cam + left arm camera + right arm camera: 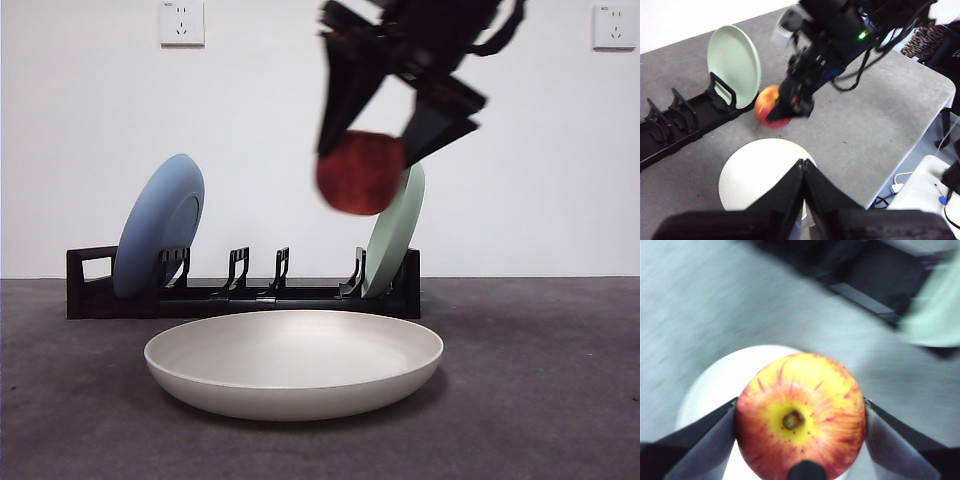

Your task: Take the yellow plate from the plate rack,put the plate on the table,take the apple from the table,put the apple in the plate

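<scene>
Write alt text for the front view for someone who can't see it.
The right gripper holds the apple in the air above the yellow plate on the table. Behind, the plate rack holds a blue plate and a green plate.

In the front view the apple (360, 173) was motion-blurred, hiding the pale green plate's (398, 235) upper edge behind it. The right wrist view blurred the plate rack (875, 282) beyond the apple.
</scene>
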Robot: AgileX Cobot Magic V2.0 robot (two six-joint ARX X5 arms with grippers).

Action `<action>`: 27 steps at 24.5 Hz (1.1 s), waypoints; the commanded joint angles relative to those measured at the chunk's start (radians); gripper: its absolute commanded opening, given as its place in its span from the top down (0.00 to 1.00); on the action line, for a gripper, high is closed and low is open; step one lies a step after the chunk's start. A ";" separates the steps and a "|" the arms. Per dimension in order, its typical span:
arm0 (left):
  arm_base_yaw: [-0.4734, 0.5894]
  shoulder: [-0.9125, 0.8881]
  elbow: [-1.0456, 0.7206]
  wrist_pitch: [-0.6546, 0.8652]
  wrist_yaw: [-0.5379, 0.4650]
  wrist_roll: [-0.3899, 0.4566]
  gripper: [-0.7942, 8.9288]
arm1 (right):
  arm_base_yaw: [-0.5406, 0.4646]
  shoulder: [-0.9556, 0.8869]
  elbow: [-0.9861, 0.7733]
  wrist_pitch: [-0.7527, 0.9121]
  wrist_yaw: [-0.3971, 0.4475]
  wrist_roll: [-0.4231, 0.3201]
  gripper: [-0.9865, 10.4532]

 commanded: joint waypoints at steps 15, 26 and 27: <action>-0.001 -0.002 0.000 0.001 0.029 0.028 0.93 | 0.146 0.253 -0.017 0.027 0.067 0.010 0.93; -0.001 -0.002 0.000 -0.017 0.029 0.029 0.93 | 0.150 0.257 -0.106 0.072 0.072 0.029 0.92; -0.001 -0.002 0.000 -0.020 0.028 0.029 0.93 | 0.150 0.257 -0.108 0.069 0.071 0.029 0.92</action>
